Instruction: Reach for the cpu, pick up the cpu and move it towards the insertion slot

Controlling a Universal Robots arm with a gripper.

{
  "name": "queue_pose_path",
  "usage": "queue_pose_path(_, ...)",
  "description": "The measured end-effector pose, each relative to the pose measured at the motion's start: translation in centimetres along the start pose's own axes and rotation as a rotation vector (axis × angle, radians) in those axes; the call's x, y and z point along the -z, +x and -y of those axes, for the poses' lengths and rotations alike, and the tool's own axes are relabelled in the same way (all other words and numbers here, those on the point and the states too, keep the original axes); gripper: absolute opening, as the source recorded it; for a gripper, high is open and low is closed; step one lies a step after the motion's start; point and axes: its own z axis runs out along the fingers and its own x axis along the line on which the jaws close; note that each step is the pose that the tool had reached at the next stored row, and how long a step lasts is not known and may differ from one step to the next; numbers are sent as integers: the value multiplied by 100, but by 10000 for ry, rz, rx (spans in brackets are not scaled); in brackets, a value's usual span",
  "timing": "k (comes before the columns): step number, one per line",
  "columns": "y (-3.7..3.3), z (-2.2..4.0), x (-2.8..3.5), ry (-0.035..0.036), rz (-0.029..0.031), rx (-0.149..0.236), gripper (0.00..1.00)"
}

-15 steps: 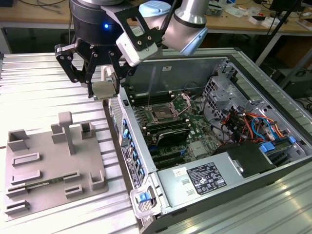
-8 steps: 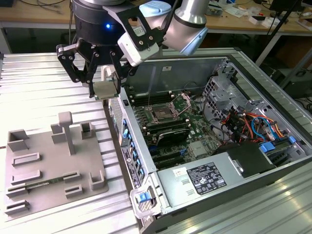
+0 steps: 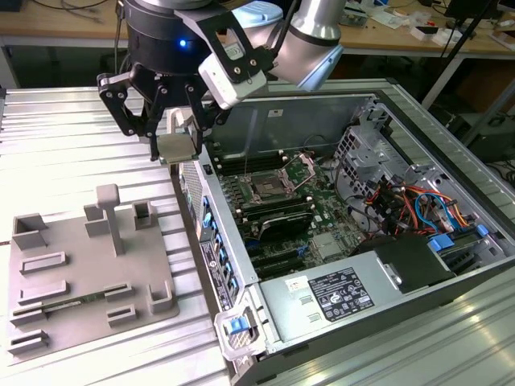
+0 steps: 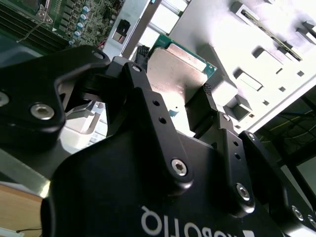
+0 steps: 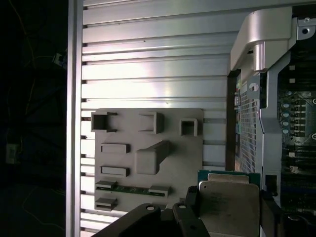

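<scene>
My gripper (image 3: 175, 146) is shut on the cpu (image 3: 177, 147), a flat square chip with a pale metal top and green edge. It hangs in the air above the left wall of the open computer case, between the gray fixture plate (image 3: 76, 269) and the motherboard. In both wrist views the cpu (image 4: 178, 69) (image 5: 228, 205) sits clamped between the black fingers (image 4: 143, 54). The insertion slot (image 3: 269, 190), a square socket with a silver frame and dark centre, lies inside the case toward the exterior view's right of the gripper.
The open computer case (image 3: 241, 265) holds the motherboard, memory slots (image 3: 278, 215), a labelled power supply (image 3: 338, 293), drive cages and cables. The ribbed metal table (image 3: 64, 145) carries the fixture plate with raised blocks. A cluttered workbench runs along the back.
</scene>
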Motion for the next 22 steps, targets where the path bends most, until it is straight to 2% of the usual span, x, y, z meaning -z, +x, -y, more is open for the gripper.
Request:
queue_pose_path(9, -5, 0, -2, 0, 0, 0, 55)
queue_pose_path(16, -56, 2, -3, 0, 0, -1, 55)
queue_pose_path(22, -73, 2, -3, 0, 0, 0, 55)
